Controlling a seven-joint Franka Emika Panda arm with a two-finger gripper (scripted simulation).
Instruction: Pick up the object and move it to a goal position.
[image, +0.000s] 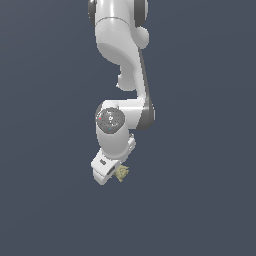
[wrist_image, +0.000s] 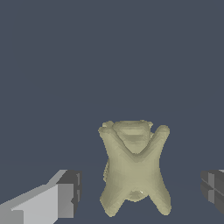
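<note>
Exterior view: the white arm (image: 120, 75) hangs down over a plain dark blue-grey ground; the gripper (image: 112, 172) sits low, the object (image: 121, 173) just beside it on the exterior view's right; the white hand hides the jaws here.

Wrist view: the object (wrist_image: 133, 168) lies between 2 fingers (wrist_image: 70, 192); jaws spread, gaps on both sides.

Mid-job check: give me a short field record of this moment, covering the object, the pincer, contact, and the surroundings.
object: pale olive-tan lumpy piece with stubby limbs, also seen beside the arm's tip
pincer: open, one finger on each side of the object
contact: gaps show on both sides; no touch visible
arm: white, reaching down from the top of the exterior view
surroundings: plain dark blue-grey; no goal marker visible
</note>
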